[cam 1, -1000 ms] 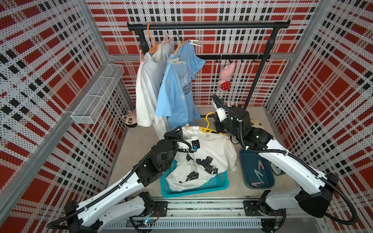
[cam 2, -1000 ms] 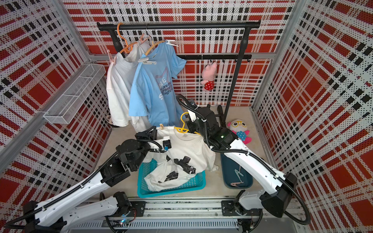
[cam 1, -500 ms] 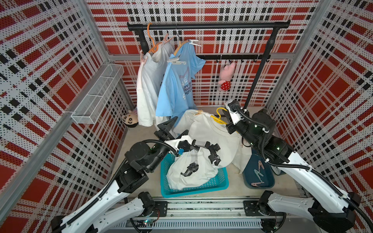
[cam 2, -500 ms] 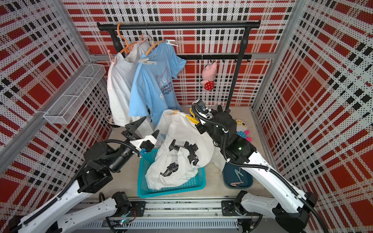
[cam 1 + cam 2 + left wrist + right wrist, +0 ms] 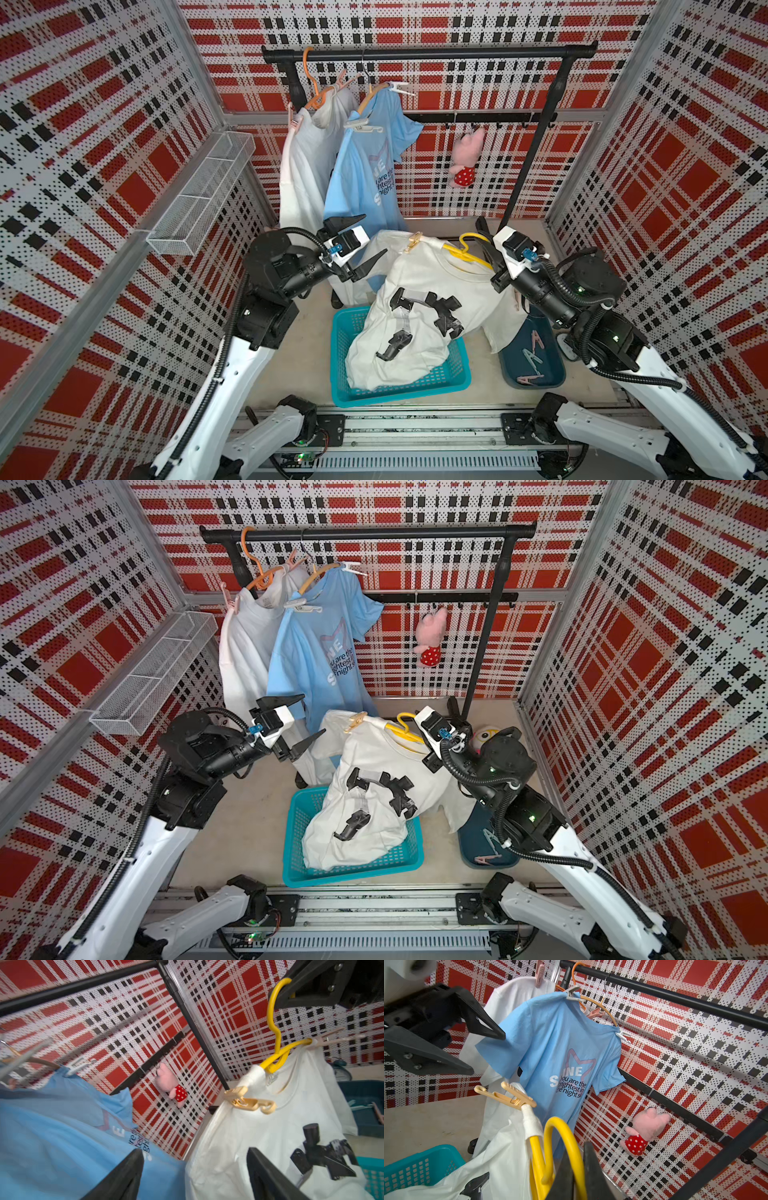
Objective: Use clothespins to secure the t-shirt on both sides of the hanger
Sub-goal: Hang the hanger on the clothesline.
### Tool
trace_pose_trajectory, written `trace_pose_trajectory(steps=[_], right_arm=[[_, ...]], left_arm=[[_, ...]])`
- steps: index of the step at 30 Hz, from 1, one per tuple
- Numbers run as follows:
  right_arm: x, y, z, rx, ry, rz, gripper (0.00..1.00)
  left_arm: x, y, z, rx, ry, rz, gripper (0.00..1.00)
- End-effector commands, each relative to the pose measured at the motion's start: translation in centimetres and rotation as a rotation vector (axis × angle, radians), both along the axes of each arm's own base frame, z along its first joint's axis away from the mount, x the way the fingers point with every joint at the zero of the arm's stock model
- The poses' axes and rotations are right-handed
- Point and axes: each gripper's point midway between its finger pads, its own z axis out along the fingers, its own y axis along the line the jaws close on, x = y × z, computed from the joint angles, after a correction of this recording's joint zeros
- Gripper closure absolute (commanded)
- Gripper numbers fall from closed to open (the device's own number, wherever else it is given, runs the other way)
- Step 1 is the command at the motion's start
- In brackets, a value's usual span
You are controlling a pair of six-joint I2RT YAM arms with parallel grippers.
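left pincer [image 5: 375, 233] just let go and backed off, spread wide, leaving the peg [image 5: 413, 241] clipped on the shirt [image 5: 428, 272] shoulder, right pincer [image 5: 577, 1157] pinching the hanger [image 5: 473, 259], so that side looks done

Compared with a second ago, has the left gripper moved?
Yes. The left gripper has left the white t-shirt and drawn away from the teal basket, toward the hanging blue shirt.

Hanger [image 5: 558, 1121] glossy yel. plastic, t-shirt [image 5: 478, 286] matt wht cloth, clothespin [image 5: 249, 1102] smooth beige plastic.
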Motion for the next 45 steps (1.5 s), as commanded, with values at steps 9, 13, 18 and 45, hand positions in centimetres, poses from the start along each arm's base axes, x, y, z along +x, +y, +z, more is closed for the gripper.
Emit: trace_pose_trajectory(steps=[9,13,18,45], right_arm=[[-2.9,0.4,4.3,0.004,-0.174,0.114,1.0],[-3.3,1.1,4.5,-0.003,-0.199,0.151,1.0],[-3.3,1.5,4.4,-0.017,-0.211,0.166,1.0],[3.6,2.9,5.4,0.11,-0.107,0.024,1.0]], left_arm=[[-2.1,-2.9,-2.4,0.066,0.118,-0.171,0.27],[-1.2,-3.3,-3.2,0.12,0.112,-0.119,0.29],[-0.6,-3.0,-4.3,0.172,0.125,-0.101,0.35],[-6.2,-3.5,-7.7,0.131,0.246,-0.14,0.94]])
